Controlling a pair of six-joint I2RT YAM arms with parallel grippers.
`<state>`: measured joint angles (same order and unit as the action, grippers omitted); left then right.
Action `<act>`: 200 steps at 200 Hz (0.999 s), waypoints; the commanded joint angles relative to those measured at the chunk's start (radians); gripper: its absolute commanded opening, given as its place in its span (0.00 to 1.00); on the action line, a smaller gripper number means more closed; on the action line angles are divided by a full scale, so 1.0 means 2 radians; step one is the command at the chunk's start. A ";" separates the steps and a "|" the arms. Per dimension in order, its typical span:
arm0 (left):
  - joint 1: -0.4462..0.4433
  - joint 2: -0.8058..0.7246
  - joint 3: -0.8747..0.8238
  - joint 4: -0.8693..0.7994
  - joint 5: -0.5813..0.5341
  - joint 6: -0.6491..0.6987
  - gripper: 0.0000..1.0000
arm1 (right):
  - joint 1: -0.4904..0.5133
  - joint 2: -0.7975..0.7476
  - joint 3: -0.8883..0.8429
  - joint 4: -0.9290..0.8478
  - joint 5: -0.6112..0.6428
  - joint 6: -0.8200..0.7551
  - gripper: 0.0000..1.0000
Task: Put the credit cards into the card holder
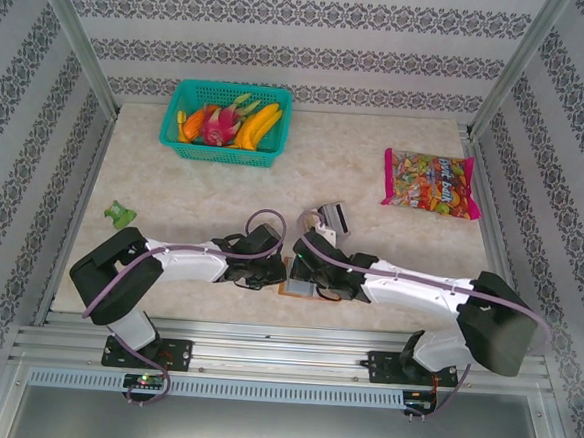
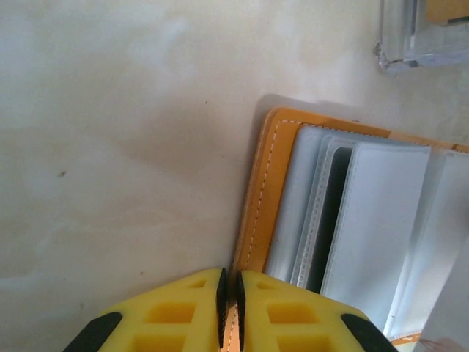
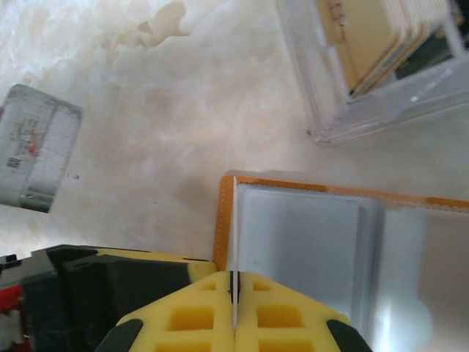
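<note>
The card holder [image 2: 267,183] lies open on the table, orange-brown with pale grey inner sleeves [image 2: 381,220]. My left gripper [image 2: 229,275] is partly open around the card holder's orange edge, and leather shows between its black pads. My right gripper [image 3: 234,277] is shut on a thin white credit card [image 3: 233,220] seen edge-on, standing over the left border of the card holder [image 3: 222,220]. From above, both grippers [image 1: 273,270] [image 1: 303,270] meet over the card holder [image 1: 297,288] near the front edge. A grey part of my left gripper shows to the left.
A clear plastic box [image 3: 374,59] holding more cards stands just beyond the card holder, also seen from above [image 1: 334,220]. A teal fruit basket [image 1: 227,122] sits at the back. A candy bag [image 1: 430,184] lies at the right, a small green object [image 1: 121,213] at the left.
</note>
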<state>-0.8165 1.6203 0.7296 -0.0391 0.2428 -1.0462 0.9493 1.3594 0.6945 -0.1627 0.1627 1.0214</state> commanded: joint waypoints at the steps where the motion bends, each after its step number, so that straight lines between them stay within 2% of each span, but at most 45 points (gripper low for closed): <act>1: -0.011 -0.005 -0.015 -0.008 0.019 -0.005 0.19 | -0.029 -0.047 -0.043 0.055 -0.040 -0.002 0.00; 57: -0.010 -0.038 -0.019 0.008 -0.002 0.007 0.36 | -0.095 -0.117 -0.147 0.133 -0.129 -0.003 0.00; 110: -0.010 -0.023 -0.012 0.038 0.016 0.015 0.48 | -0.116 -0.128 -0.209 0.181 -0.146 -0.002 0.00; 200: -0.011 0.024 0.013 0.027 0.036 0.021 0.46 | -0.120 -0.059 -0.223 0.294 -0.176 0.029 0.00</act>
<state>-0.8246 1.6096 0.7258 -0.0036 0.2832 -1.0252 0.7189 1.2110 0.2565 0.3374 -0.1677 1.0447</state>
